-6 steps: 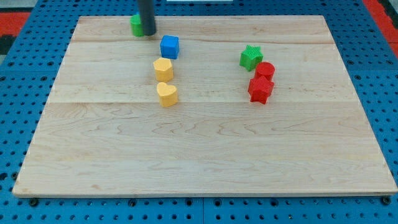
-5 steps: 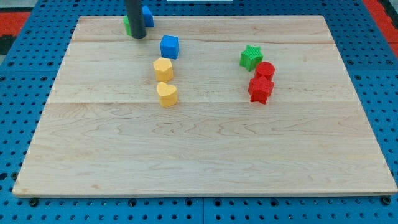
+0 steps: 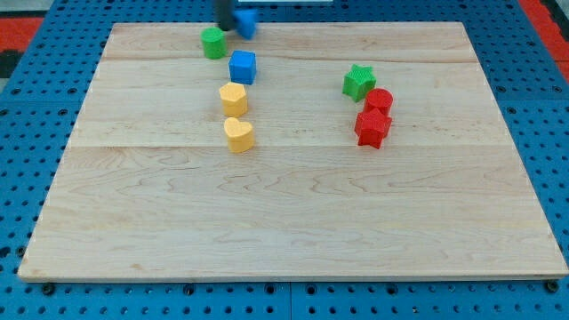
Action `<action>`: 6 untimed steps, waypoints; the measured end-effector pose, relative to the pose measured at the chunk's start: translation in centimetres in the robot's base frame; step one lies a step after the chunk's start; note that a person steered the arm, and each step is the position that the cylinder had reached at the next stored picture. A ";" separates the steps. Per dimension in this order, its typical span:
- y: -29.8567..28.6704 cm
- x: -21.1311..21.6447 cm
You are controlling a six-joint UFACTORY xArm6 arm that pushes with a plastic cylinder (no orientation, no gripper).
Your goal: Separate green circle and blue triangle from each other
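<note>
— Where now, my tip point(image 3: 226, 27)?
— At view's top edge, touching blue triangle point(image 3: 246, 22) on its left; no gripper, only rod.
— And green circle point(image 3: 212, 43)?
— Just below-left, apart; blue cube point(image 3: 242, 67) near.

Only the rod shows, a short stub cut off by the view's top edge. It is dark grey to black, round, straight and plain, with a slightly blurred outline. No cables, screws or markings can be made out on it. My tip point(image 3: 226, 27) is its blunt lower end.
</note>
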State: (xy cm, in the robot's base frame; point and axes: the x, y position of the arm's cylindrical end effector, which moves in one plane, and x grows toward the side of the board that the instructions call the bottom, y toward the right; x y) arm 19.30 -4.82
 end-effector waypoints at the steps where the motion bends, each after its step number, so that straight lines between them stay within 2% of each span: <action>1: 1.8 2.4; 2: 5.5 5.0; 3: 12.0 4.0; 6: 13.1 1.1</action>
State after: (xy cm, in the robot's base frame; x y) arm 20.36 8.32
